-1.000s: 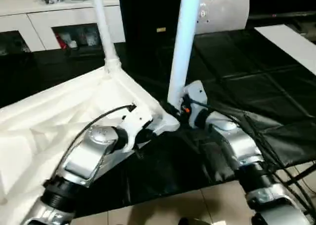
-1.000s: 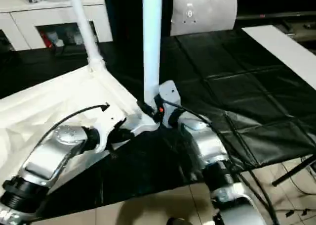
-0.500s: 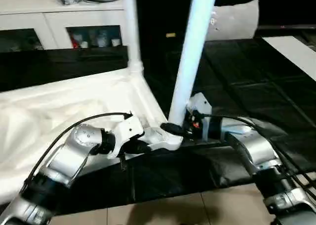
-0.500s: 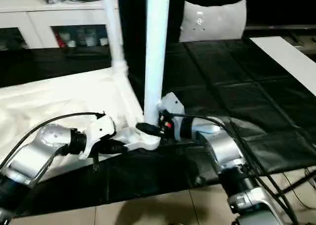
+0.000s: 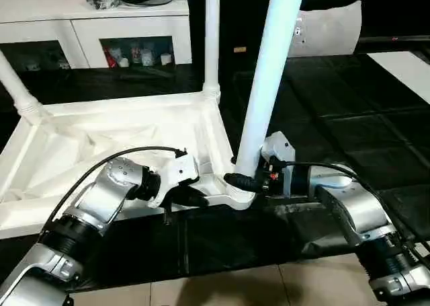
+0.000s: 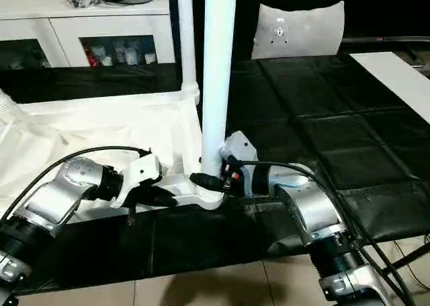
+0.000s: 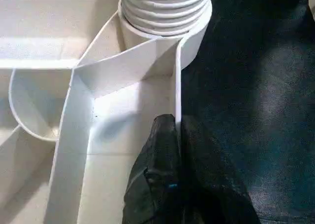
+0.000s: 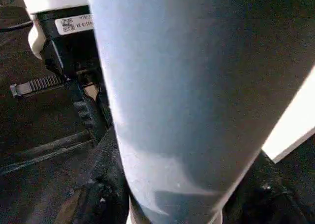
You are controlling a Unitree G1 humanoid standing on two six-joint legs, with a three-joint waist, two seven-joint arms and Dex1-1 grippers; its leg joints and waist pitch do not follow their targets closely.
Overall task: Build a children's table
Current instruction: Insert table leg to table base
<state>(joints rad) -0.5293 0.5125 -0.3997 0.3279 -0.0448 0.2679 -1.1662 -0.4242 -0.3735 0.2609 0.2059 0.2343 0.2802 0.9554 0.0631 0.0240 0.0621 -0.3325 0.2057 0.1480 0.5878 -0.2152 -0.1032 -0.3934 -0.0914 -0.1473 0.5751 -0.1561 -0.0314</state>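
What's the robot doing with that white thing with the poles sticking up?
It's building a little table. The tabletop lies upside down on a black mat. The left gripper is shut on the top's rim near one corner, holding it. The right gripper clasps the bottom of a leg standing in that corner's socket. Two more legs already stand in other corners.

You get bright overhead light blowing out the white tabletop (image 5: 101, 141) at left centre, while the black mat (image 5: 349, 118) on the right stays dim. The near leg (image 8: 197, 86) in your right wrist view is soft and shadowed blue-grey.
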